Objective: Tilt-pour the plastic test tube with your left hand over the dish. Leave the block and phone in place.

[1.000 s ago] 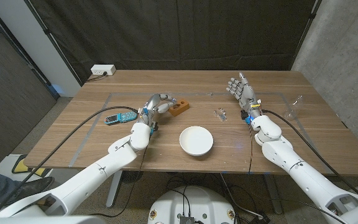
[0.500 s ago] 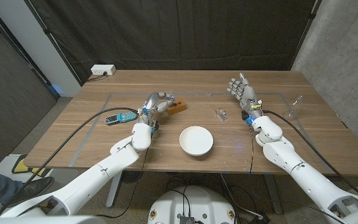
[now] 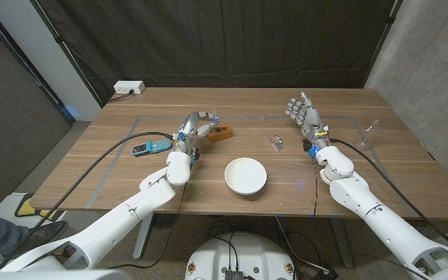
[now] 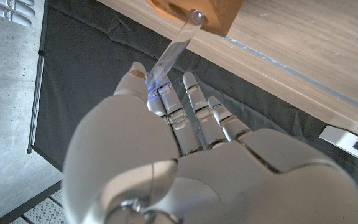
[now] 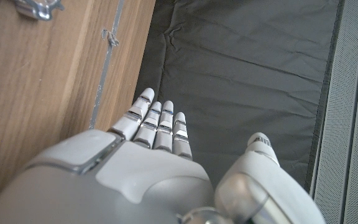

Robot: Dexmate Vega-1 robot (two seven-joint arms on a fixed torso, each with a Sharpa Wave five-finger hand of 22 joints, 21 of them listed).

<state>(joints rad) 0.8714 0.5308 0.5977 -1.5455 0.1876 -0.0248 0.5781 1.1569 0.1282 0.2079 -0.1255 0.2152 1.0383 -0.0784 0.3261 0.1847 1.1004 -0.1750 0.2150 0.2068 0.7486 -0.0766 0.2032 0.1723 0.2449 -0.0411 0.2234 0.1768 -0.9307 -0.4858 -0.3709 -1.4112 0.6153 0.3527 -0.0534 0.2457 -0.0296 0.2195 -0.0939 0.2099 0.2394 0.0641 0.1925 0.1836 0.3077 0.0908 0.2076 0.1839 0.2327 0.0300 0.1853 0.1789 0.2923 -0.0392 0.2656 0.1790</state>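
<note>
Left hand (image 3: 194, 128) holds the plastic test tube (image 4: 169, 55) pinched at its fingers, long axis running out toward the block (image 3: 222, 133) just beyond. Dish (image 3: 246, 175) lies nearer and to the right; right hand (image 3: 304, 114) open, holding nothing.

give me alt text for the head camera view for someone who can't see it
The left robot hand holds a clear test tube by an orange block, behind a white dish. The right robot hand is open; a phone lies left.
</note>
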